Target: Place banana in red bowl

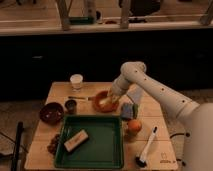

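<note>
The red bowl (105,102) sits on the wooden table just behind the green tray. A pale yellow shape inside it, on its left side, looks like the banana (101,103). My gripper (113,96) reaches down from the right and hangs over the bowl's right half, close above or touching the banana. The gripper's tip blends with the bowl rim, so the contact cannot be made out.
A darker maroon bowl (51,112) and a small dark cup (71,105) stand at the left, a white cup (76,81) behind. The green tray (102,150) holds a tan block (76,140). An orange (134,126), a grey-blue packet (129,110) and a white pen-like tool (147,147) lie at the right.
</note>
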`<state>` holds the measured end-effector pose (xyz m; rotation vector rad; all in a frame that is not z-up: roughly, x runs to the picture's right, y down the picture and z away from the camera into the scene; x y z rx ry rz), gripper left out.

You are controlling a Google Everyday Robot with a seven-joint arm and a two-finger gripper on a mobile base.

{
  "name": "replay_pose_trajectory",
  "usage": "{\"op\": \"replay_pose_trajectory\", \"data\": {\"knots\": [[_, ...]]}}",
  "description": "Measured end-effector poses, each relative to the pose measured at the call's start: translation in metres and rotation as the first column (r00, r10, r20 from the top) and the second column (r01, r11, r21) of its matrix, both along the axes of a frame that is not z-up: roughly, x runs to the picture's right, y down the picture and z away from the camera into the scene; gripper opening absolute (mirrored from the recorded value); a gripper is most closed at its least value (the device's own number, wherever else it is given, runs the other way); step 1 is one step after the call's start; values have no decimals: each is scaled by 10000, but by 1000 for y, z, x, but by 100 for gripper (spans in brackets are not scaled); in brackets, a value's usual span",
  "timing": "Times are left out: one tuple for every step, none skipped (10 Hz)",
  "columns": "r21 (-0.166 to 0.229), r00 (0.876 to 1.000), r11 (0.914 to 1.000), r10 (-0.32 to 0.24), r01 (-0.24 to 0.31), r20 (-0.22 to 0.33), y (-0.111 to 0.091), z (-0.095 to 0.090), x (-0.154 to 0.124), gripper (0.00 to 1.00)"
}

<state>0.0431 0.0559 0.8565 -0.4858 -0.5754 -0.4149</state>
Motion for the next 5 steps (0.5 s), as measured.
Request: {"op": "replay_pose_trajectory", "data": {"knots": [[34, 10000, 10000, -12, 12, 42, -2, 1, -1, 52], [40, 10000, 10000, -23, 23, 76, -3, 1, -3, 60], [41, 9999, 10000, -59, 59, 125, -6, 2, -5, 74], [47, 9999, 10000, -69, 68, 143, -7, 2, -6, 78], [38, 9998, 10000, -85, 84, 156, -9, 3, -6, 80]]}}
